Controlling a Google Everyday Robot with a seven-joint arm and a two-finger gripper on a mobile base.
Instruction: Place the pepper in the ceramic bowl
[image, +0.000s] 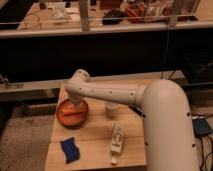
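Observation:
A red-orange ceramic bowl (71, 113) sits at the left of the wooden table (95, 137). A long, narrow orange pepper (73, 114) lies inside it. My white arm reaches from the right across the table, and its gripper (76, 101) hangs just over the bowl's far rim, mostly hidden behind the wrist.
A small white cup (112, 109) stands right of the bowl under the arm. A white bottle (116, 139) lies on its side near the table's front. A dark blue cloth (69, 149) lies at the front left. A railing and dark shelving stand behind.

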